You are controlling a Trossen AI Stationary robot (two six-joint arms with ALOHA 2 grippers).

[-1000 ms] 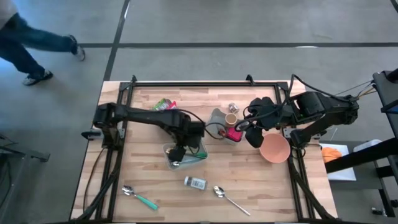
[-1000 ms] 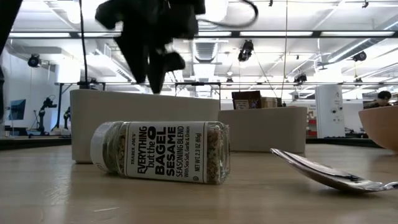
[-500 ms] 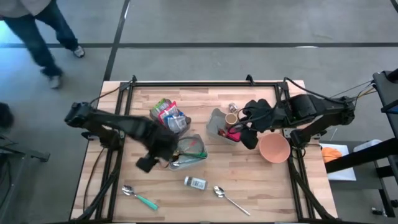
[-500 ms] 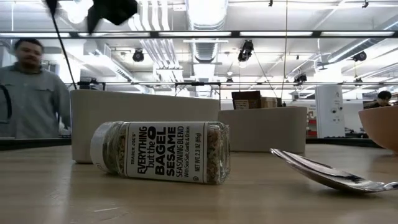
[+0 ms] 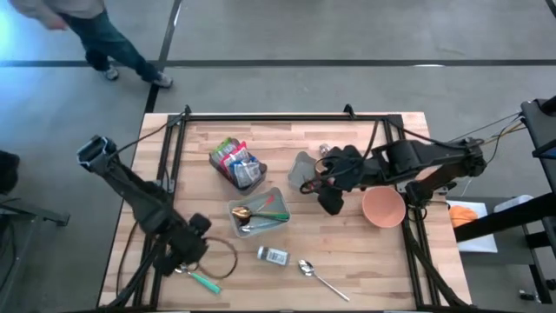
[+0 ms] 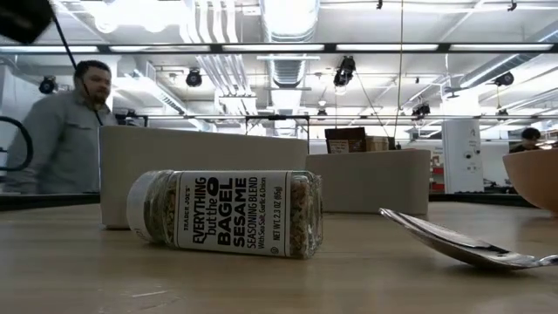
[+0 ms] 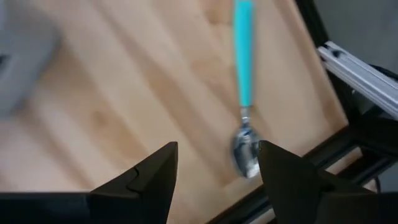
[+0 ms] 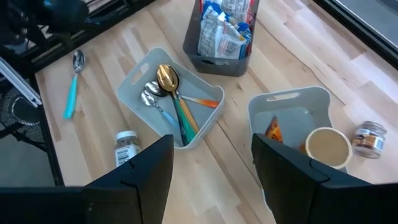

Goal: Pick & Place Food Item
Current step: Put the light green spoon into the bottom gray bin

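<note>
Lying sideways — seasoning jar [image 6: 225,213], cap leftward

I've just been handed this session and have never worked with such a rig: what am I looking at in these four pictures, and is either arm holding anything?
It is a two-armed robot at a wooden table. One picture looks straight down, one looks level across the tabletop, and one comes from each wrist.

From above, the left gripper is at the table's near left corner, over a teal-handled spoon; its wrist picture shows that spoon between open, empty fingers. The right gripper hovers open and empty near the middle right, beside a pink bowl.

On the table: a dark bin of snack packets, a grey tray of cutlery, a grey bin holding a cup, a small jar, a seasoning jar on its side and a metal spoon. A person walks behind the table.
</note>
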